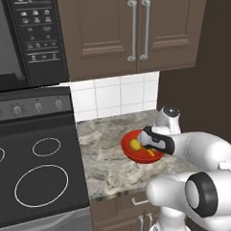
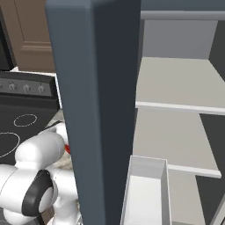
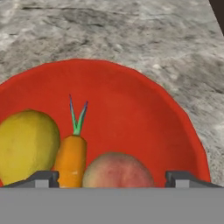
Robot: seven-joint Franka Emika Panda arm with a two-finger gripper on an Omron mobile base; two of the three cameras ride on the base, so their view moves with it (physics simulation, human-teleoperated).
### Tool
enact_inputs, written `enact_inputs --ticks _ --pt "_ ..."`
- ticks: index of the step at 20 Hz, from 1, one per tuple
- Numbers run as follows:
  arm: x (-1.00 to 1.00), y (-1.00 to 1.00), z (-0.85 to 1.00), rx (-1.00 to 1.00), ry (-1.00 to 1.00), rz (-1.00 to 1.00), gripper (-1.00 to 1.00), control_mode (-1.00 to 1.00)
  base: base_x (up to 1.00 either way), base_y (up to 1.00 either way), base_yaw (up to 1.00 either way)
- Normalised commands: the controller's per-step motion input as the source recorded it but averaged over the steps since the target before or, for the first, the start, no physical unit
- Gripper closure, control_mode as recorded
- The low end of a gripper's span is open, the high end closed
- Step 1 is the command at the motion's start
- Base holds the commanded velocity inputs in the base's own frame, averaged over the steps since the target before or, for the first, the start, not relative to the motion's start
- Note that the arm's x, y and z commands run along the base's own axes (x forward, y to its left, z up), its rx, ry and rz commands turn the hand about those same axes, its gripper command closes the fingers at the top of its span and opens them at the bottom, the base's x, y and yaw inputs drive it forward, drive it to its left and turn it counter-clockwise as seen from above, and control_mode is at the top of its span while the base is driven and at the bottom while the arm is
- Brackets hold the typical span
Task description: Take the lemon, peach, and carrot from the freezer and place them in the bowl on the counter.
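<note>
The red bowl (image 3: 144, 113) sits on the marble counter (image 3: 131, 35) and holds all three items. The yellow lemon (image 3: 27, 146) lies at the left, the orange carrot (image 3: 71, 162) with its green top beside it, and the pink peach (image 3: 117, 173) at the right. Just above the peach hovers my gripper (image 3: 111, 180), open, its fingertips (image 3: 43, 177) standing wider than the fruit with a gap on each side. From the left base view the hand (image 1: 156, 141) hangs over the bowl (image 1: 131, 152), where the lemon (image 1: 134, 144) and carrot (image 1: 151, 153) show. The freezer (image 2: 176, 114) stands open.
A black stovetop (image 1: 39, 174) lies left of the counter (image 1: 104, 147). Brown wall cabinets (image 1: 132, 30) hang above it, with a white tiled backsplash (image 1: 116, 96) behind. The freezer's dark door (image 2: 92, 110) stands close to the arm, and a white drawer (image 2: 147, 193) is pulled out.
</note>
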Motion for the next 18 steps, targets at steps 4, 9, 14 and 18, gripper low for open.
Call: enact_inputs --ticks 4,9,14,18 --pt "0.00 -0.05 0.02 0.00 -0.02 0.00 -1.00 -1.00 0.00 0.00 0.00" --pt "-0.11 -0.04 0.37 0.00 -0.08 0.00 -1.00 -1.00 0.00 0.00 0.00" --pt "-0.37 0.08 0.90 0.00 -0.06 -0.02 -1.00 -1.00 0.00 0.00 0.00" --pt "-0.89 0.34 0.91 0.00 -0.05 -0.06 -1.00 -1.00 0.00 0.00 0.00"
